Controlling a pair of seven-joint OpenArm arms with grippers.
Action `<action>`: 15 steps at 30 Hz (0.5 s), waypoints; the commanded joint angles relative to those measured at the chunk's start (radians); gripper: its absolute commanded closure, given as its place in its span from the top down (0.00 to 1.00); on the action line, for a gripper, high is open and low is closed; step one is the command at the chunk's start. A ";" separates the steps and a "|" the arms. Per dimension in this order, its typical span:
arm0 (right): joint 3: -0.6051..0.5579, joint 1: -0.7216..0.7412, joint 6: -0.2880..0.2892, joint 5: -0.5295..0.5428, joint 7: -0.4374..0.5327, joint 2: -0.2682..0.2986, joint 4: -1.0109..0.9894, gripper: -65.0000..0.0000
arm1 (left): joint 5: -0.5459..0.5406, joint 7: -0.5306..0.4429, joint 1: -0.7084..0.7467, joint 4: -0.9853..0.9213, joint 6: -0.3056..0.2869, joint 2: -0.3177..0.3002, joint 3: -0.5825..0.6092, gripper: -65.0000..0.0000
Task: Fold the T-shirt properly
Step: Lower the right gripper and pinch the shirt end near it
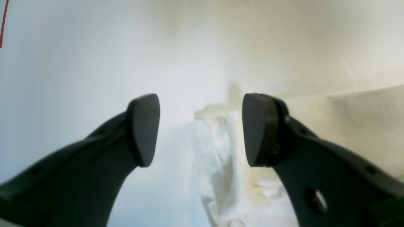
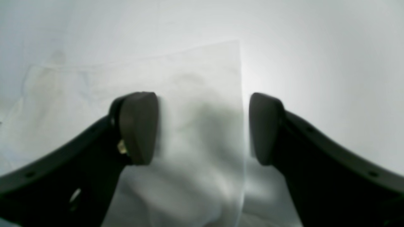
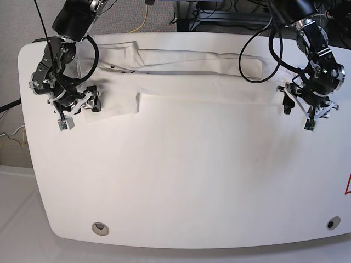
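The T-shirt lies plain white side up, gathered into a long band across the back of the table, with only a few small dark dots of print showing near the band's left end. My right gripper, on the left in the base view, hovers open over the band's left end. In its wrist view the jaws straddle a straight cloth edge of the shirt, with nothing pinched. At the band's right end my left gripper is open too. A crumpled strip of the shirt runs between its spread fingers, and I cannot tell whether they touch it.
The white table has rounded front corners, with a round hole at the front left and another at the front right. A red mark sits at the right edge. Cables hang behind.
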 commanded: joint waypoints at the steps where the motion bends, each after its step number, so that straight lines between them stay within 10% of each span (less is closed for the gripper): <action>1: -0.015 -0.007 0.005 -0.008 -0.026 -0.008 0.030 0.65 | -0.012 -0.017 -0.011 0.019 0.004 -0.008 0.000 0.60; 15: -0.114 -0.038 0.005 -0.014 -0.023 -0.029 0.044 0.57 | -0.012 -0.017 -0.011 0.019 0.006 -0.008 0.000 0.60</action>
